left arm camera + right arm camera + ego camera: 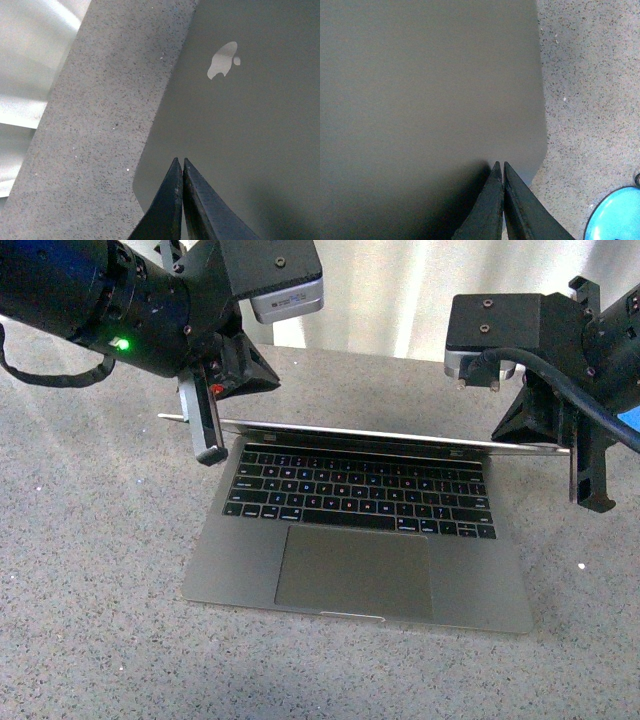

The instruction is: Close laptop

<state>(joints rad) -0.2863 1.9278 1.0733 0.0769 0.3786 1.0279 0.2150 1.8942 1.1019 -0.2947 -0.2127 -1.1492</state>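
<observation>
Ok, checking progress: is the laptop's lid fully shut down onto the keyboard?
No, the laptop has its lid raised, with keyboard and trackpad exposed.

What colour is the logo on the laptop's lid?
Shiny pale silver logo on the matte grey laptop lid; clearest in the left wrist view.

Grey laptop [360, 540], lid half-lowered

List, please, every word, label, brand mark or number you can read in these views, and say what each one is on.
Apple logo: a shiny brand mark with no lettering, on the lid of the laptop.
Key legends: pale marks on the black keyboard, too small and blurred to read.
No other words, labels or numbers are visible.
</observation>
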